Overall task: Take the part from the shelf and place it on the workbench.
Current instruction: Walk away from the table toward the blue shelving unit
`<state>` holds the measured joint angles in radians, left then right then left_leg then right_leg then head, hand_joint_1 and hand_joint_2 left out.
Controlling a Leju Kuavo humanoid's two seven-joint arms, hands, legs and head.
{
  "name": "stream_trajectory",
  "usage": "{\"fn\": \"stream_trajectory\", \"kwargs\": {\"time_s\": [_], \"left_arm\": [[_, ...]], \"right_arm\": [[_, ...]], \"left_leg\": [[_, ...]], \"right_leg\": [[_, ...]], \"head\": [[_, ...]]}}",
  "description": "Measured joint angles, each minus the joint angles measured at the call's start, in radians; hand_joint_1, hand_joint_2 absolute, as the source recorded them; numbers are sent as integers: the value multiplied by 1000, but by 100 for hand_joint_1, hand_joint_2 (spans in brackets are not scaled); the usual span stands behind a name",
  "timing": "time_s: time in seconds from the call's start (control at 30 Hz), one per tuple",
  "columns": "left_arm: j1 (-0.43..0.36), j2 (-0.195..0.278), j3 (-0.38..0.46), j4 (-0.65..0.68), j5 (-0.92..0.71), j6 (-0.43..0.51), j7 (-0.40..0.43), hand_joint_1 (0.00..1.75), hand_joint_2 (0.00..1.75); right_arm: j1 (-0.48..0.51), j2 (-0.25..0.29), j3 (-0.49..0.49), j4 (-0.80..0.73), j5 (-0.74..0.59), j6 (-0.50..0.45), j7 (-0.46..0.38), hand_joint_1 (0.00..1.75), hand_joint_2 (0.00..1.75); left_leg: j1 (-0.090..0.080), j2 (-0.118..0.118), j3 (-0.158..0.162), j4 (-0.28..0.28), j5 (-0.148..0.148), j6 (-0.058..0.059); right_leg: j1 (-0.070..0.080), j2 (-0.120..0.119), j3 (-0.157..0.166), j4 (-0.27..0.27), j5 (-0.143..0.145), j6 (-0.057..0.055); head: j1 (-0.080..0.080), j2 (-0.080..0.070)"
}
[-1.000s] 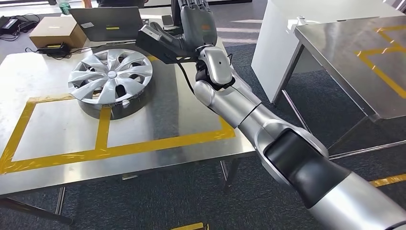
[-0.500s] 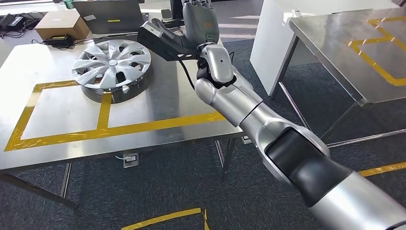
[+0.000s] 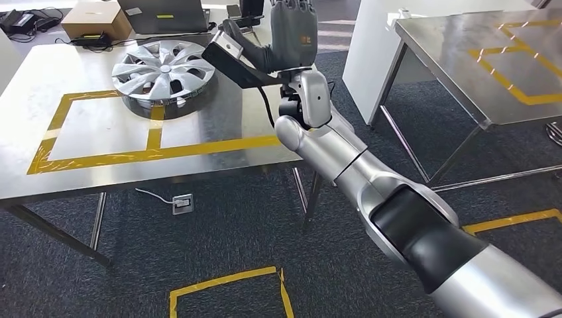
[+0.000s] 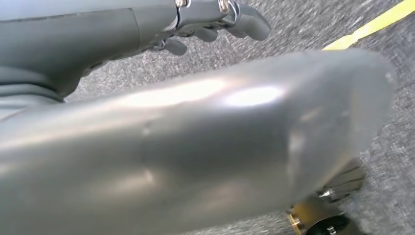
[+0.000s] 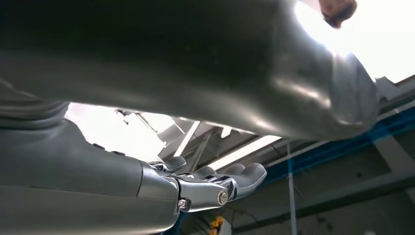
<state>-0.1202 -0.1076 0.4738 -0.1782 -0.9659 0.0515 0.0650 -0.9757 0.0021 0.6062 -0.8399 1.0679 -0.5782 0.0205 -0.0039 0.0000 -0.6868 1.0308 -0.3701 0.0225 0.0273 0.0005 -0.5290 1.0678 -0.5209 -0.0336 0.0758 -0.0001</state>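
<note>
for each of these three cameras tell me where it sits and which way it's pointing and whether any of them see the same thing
Head view: high on the body, looking forward and down at the steel workbench with yellow tape and silver wheel cover; raised right hand.
Left wrist view: behind the left hand, facing grey carpet.
Right wrist view: behind the right hand, facing up at the ceiling.
Shared: head and right wrist views both show the right hand.

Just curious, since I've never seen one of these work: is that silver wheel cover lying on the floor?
No, the silver wheel cover lies on the steel table, across the yellow tape lines, as the head view shows.
</note>
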Motion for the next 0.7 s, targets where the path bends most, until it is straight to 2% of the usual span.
{"fn": "stream_trajectory", "kwargs": {"time_s": [0.03, 0.07, 0.1, 0.13, 0.17, 0.2, 0.27, 0.3, 0.33, 0.37, 0.4, 0.43, 0.47, 0.5, 0.53, 0.57, 0.6, 0.63, 0.67, 0.7], "left_arm": [[1, -2, 4, 0, 6, 3, -2, 0, 0], [4, -2, 9, 0, 14, 8, -5, 0, 0], [8, -2, 15, 0, 20, 13, -7, 0, 0], [12, -2, 20, 1, 26, 19, -7, 0, 0], [17, -2, 24, 1, 29, 23, -6, 0, 0], [20, -1, 27, 2, 31, 26, -5, 0, 0], [24, -2, 34, 2, 33, 34, -2, 0, 0], [25, -2, 37, 2, 33, 39, -2, 0, 0], [26, -2, 39, 2, 33, 43, -2, 0, 0], [28, -2, 40, 2, 33, 46, -2, 0, 0], [29, -3, 41, 2, 33, 49, -3, 0, 0], [29, -4, 41, 2, 33, 51, -4, 0, 0], [28, -5, 42, 1, 31, 52, -4, 0, 0], [28, -8, 42, 1, 29, 52, -5, 0, 0], [27, -10, 42, 0, 26, 52, -3, 0, 0], [26, -13, 42, 0, 23, 52, 0, 0, 0], [27, -14, 42, 0, 21, 52, 4, 0, 0], [27, -15, 42, 0, 19, 52, 8, 0, 0], [27, -15, 42, 0, 19, 52, 12, 0, 0], [28, -16, 42, 0, 18, 53, 14, 0, 0]], "right_arm": [[1, 1, -4, -10, -1, -2, -7, 0, 0], [2, 5, -6, -16, 0, -2, -12, 0, 0], [5, 10, -7, -19, 4, 0, -10, 0, 0], [8, 20, -7, -20, 11, 1, -6, 0, 0], [11, 33, -7, -21, 19, 2, 0, 0, 0], [16, 44, -7, -21, 26, 0, 6, 0, 0], [31, 61, -7, -26, 40, -1, 8, 0, 0], [42, 66, -8, -28, 46, -1, 6, 0, 0], [54, 69, -9, -31, 51, 0, 2, 0, 0], [64, 71, -11, -34, 55, 1, -1, 0, 0], [71, 72, -15, -37, 58, 2, -4, 0, 0], [75, 73, -19, -40, 60, 2, -5, 0, 0], [77, 73, -24, -44, 62, 3, -5, 0, 0], [78, 73, -29, -48, 63, 3, -6, 0, 0], [78, 73, -34, -52, 64, 3, -7, 0, 0], [80, 72, -39, -54, 66, 3, -7, 0, 0], [83, 72, -42, -54, 69, 4, -8, 0, 0], [89, 71, -46, -55, 74, 5, -8, 0, 0], [96, 69, -49, -55, 78, 7, -8, 0, 0], [101, 68, -52, -55, 82, 9, -8, 0, 0]], "left_leg": [[2, 1, -1, -3, 10, -5], [3, 2, -2, -9, 21, -11], [3, 3, -3, -15, 30, -16], [3, 3, -8, -11, 21, -21], [3, 1, -17, 6, -6, -27], [4, -1, -30, 43, -51, -32], [10, -2, -58, 166, -150, -46], [14, -2, -64, 225, -173, -53], [17, -2, -61, 265, -173, -58], [20, -2, -44, 273, -154, -63], [23, -2, -10, 248, -127, -68], [27, -1, 37, 191, -115, -74], [27, -3, 88, 120, -123, -76], [25, -6, 126, 64, -135, -71], [22, -9, 147, 26, -152, -63], [17, -12, 151, 12, -156, -50], [17, -13, 142, 15, -146, -37], [17, -11, 136, 14, -138, -27], [17, -8, 126, 13, -128, -18], [18, -6, 113, 12, -115, -11]], "right_leg": [[5, 0, 24, -41, -14, -7], [7, -1, 30, -61, -13, -7], [4, -1, 24, -67, 1, -8], [0, -1, 17, -74, 16, -10], [-5, -1, 7, -81, 34, -12], [-11, -2, -6, -86, 51, -13], [-14, -3, -38, -85, 79, -13], [-15, -5, -55, -84, 93, -11], [-17, -7, -73, -82, 106, -7], [-19, -9, -92, -78, 118, -3], [-23, -10, -112, -73, 130, 2], [-27, -11, -131, -65, 140, 8], [-29, -11, -149, -57, 149, 16], [-30, -12, -161, -51, 158, 23], [-30, -11, -169, -47, 167, 29], [-30, -11, -174, -47, 177, 34], [-32, -10, -176, -50, 186, 38], [-35, -9, -181, -46, 182, 43], [-37, -8, -189, -30, 159, 49], [-38, -7, -203, 6, 115, 53]], "head": [[2, 0], [4, 0], [5, 0], [6, 0], [5, 0], [4, 0], [1, 0], [1, 0], [1, 0], [1, 0], [1, 0], [1, 0], [1, 0], [2, 0], [2, 0], [3, 0], [3, 0], [3, 0], [4, 0], [4, 0]]}}
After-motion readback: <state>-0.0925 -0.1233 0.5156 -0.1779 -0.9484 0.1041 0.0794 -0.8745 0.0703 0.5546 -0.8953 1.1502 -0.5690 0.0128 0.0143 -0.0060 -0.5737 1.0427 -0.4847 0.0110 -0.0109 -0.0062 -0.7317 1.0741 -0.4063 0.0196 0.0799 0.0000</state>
